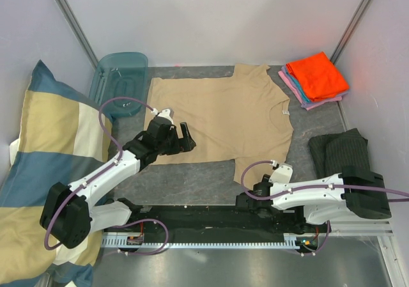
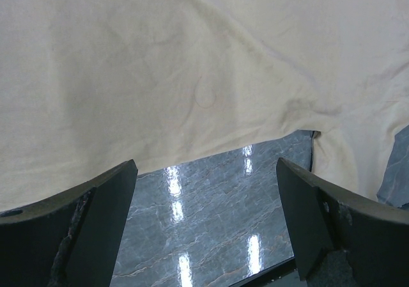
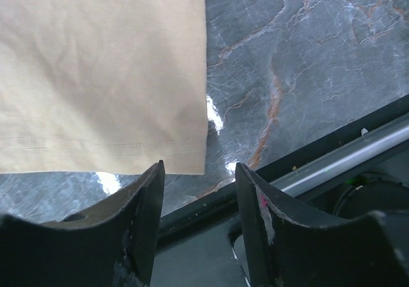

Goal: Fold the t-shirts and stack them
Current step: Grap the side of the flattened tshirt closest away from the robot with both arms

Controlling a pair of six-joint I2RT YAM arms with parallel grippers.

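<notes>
Top view: the tan shirt (image 1: 223,117) lies spread on the counter (image 1: 204,178); the folded shirts (image 1: 316,76) — orange on top — sit at the far right corner.

Left wrist: the left hand (image 2: 208,172) hangs over the shirt's edge, fingers wide apart.

Right wrist: the right hand (image 3: 199,169) — fingers slightly apart, empty — is just beside a hem.

- Tan t-shirt (image 1: 223,114): matt, soft cloth, lightly creased.
- Table (image 3: 307,63) under it: glossy, smooth, grey marble-look surface.
- Bin (image 1: 121,82) left of it: translucent blue plastic.
- Right gripper (image 3: 199,191) near its stitched hem: dark matt plastic, scuffed.
</notes>
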